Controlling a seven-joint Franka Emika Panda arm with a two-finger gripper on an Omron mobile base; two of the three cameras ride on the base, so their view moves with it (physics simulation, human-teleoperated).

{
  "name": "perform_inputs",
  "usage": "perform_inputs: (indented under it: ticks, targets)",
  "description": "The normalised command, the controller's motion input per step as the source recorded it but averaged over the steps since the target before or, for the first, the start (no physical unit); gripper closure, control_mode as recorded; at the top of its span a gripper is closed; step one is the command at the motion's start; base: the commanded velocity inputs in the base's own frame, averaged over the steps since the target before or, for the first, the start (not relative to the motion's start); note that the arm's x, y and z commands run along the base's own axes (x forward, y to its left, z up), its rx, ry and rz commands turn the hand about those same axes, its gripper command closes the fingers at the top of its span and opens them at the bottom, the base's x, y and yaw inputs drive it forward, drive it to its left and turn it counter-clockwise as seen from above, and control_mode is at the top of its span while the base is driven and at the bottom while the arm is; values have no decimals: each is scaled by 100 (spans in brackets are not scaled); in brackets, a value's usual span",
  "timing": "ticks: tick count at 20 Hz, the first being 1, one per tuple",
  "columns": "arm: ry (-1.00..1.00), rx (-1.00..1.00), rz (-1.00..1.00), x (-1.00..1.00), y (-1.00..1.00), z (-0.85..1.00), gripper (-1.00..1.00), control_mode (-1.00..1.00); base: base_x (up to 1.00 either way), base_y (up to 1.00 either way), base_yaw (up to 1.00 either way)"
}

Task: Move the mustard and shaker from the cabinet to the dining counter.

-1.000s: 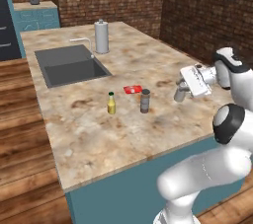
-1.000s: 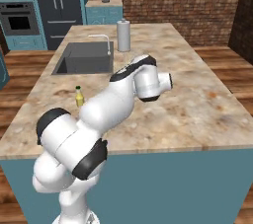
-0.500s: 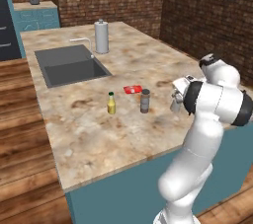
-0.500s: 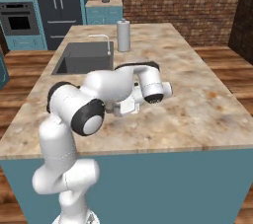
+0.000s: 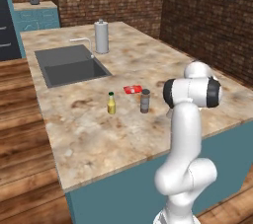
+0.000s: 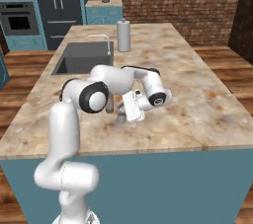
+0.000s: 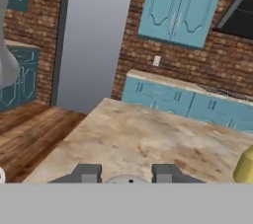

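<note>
Shaker (image 7: pixel 130 179): a pale rounded top is seen in the hand view, seated between the two dark fingertips (image 7: pixel 88 173). The end effector (image 7: pixel 127 174) is judged clamped on it, jaws drawn in against its sides. In the right base view the end effector (image 6: pixel 129 114) is held low over the dining bench (image 6: pixel 197 94), near its front half; whether the shaker base is touching the stone cannot be told, the wrist being in the way.

Mustard (image 5: pixel 111 103): found upright on the marbled top, green cap up, in front of the inset sink (image 5: pixel 69 67). Its yellow shoulder is also caught at the right edge of the hand view. This half of the task is judged done.

Near it: a flat red packet (image 5: pixel 132 89) lying on the stone, and a taller dark grey shaker (image 5: pixel 145 101) standing just beside the packet, apart from the mustard. A tall steel cylinder (image 5: pixel 101 37) is set behind the sink, by the faucet (image 5: pixel 81 43).

Progress: both items are out of the cabinet. What remains is judged to be setting the shaker down on the bench and releasing it. Teal wall cabinet doors (image 7: pixel 180 6) are seen closed on the far brick wall.
</note>
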Motion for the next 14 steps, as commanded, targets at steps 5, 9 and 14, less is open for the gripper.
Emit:
perform_inputs:
  ticks: [5,9,14]
  targets:
    - [0,0,10,31,0,-44,100,-100,0,0,0]
    - [0,0,8,34,0,-43,100,-100,0,0,0]
    - [-3,0,2,17,11,-38,100,-100,0,0,0]
